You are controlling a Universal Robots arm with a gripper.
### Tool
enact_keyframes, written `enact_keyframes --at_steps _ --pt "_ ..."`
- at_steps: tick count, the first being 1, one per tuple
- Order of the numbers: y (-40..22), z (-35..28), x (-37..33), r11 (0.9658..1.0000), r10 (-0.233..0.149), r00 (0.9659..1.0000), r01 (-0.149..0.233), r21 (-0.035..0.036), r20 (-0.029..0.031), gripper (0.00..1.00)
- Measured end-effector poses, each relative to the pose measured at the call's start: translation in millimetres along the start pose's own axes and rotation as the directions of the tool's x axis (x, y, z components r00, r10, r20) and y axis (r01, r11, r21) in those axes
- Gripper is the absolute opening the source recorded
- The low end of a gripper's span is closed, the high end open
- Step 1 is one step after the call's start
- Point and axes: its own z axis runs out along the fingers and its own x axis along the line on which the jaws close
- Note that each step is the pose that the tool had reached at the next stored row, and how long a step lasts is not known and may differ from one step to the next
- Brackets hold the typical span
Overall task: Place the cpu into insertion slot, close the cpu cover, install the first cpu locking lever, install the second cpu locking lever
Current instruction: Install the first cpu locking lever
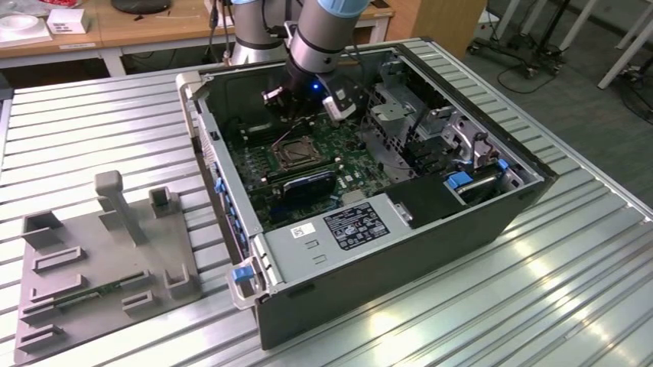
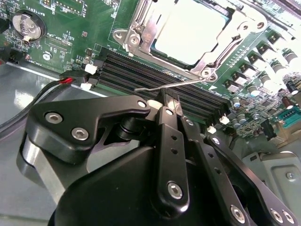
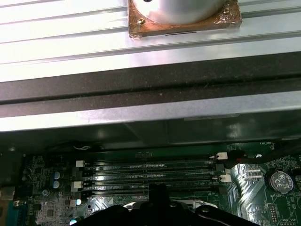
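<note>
silver-grey square cpu (image 2: 188,28) sits in the metal-rimmed insertion slot (image 1: 296,153) under the thin steel cpu cover (image 2: 138,26); black gripper (image 2: 168,100), fingers pinched together, noses the wire locking lever (image 2: 193,83), which might slip off and spring back.

I see big metal table (image 1: 571,260), long grooves running across top. Bright light shines off grooves near front (white glare, hard on my eyes). Grey plastic tray (image 1: 102,260) sits on table at exterior view's left. Behind table, wooden desk (image 1: 133,27) with white boxes (image 1: 66,21) on top. Wooden cabinet (image 1: 449,23) near desk. Grey floor (image 1: 582,84) at exterior view's right. Stands with little wheels (image 1: 528,70) and white legs (image 1: 628,50) stand on floor.
</note>
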Motion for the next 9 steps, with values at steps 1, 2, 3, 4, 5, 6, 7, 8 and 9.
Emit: enact_keyframes --at_steps 1,2,3,4,5,6,7,8,9 --pt "-0.2 0.6 -0.2 1.0000 0.000 1.0000 0.000 -0.0016 0.0000 0.11" --pt "-0.4 1.4 -0.4 1.0000 0.000 1.0000 0.000 -0.0028 -0.0001 0.11" --pt "-0.6 2.0 -0.7 1.0000 0.000 1.0000 0.000 -0.0032 -0.0002 0.11" --pt "-0.8 2.5 -0.9 1.0000 0.000 1.0000 0.000 -0.0032 -0.0003 0.11" --pt "-0.9 3.0 -1.1 1.0000 0.000 1.0000 0.000 -0.0033 -0.0003 0.11" --pt "-1.1 3.5 -1.3 1.0000 0.000 1.0000 0.000 -0.0032 -0.0003 0.11" --pt "-1.3 4.2 -1.6 1.0000 0.000 1.0000 0.000 -0.0031 -0.0003 0.11" --pt "-1.4 4.8 -2.0 1.0000 0.000 1.0000 0.000 -0.0031 -0.0004 0.11" --pt "-1.6 5.3 -2.6 1.0000 0.000 1.0000 0.000 -0.0031 -0.0004 0.11"
